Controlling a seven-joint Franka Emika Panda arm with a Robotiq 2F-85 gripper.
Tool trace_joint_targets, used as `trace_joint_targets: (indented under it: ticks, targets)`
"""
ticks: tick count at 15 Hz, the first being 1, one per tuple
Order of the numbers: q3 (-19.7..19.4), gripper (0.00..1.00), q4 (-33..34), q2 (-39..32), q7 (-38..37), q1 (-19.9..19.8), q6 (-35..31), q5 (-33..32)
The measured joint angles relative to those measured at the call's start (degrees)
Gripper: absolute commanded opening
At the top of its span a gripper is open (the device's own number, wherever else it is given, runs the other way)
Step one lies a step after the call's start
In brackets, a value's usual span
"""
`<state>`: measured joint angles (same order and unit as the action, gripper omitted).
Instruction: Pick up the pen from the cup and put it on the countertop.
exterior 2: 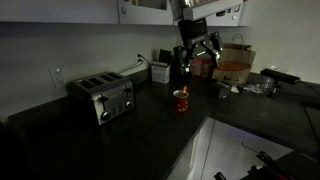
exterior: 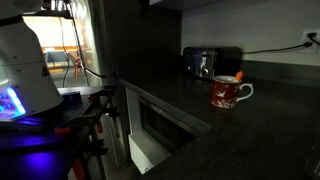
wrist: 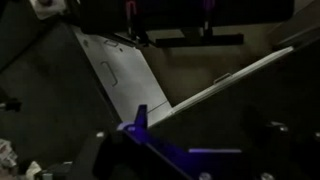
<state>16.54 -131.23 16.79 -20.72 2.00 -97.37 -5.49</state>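
The red mug with a white pattern (exterior: 228, 93) stands on the dark glossy countertop (exterior: 270, 130), and it shows in both exterior views (exterior 2: 181, 101). The orange pen (exterior: 238, 77) stands in the mug with its tip above the rim. My gripper (exterior 2: 198, 62) hangs well above the mug and off to one side of it, with its fingers spread and empty. The wrist view is dark. It shows only the counter's pale front edge (wrist: 215, 88) and a white cabinet front (wrist: 120, 75), not the mug or the pen.
A shiny metal toaster (exterior 2: 102, 97) stands on the counter beside the mug and also shows in an exterior view (exterior: 205, 62). A cardboard box (exterior 2: 235, 62) and small items (exterior 2: 250, 88) stand behind the mug. The counter turns a corner with white cabinets (exterior 2: 215, 140) below.
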Motion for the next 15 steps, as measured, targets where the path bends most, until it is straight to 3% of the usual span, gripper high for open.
trace_joint_targets:
  ticks: [11,13,15]
  targets:
    - [-0.2,1.00,0.0,0.0,0.0,0.2,0.0,0.0]
    - [-0.8,1.00,0.0,-0.4,0.0,0.3,-2.2,-0.1]
    - [-2.4,1.00,0.1,-2.0,-0.3,0.2,-9.1,-0.2]
